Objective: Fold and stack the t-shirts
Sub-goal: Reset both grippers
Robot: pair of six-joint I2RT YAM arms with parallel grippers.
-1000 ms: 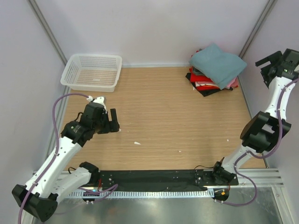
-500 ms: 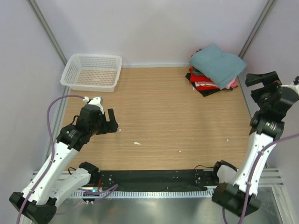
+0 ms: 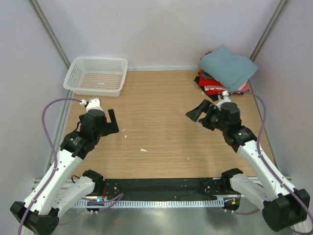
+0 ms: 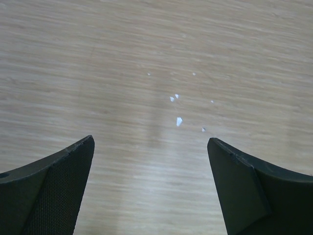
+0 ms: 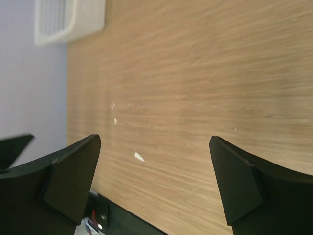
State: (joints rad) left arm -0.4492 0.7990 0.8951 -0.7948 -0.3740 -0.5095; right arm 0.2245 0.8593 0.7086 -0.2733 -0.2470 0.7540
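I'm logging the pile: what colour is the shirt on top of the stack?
The top shirt is dusty teal-blue; the top external view shows it best.

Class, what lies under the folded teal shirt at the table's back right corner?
Under the teal shirt, edges of red cloth, pink cloth and black cloth stick out. It covers the rest, so the number of shirts stays hidden.
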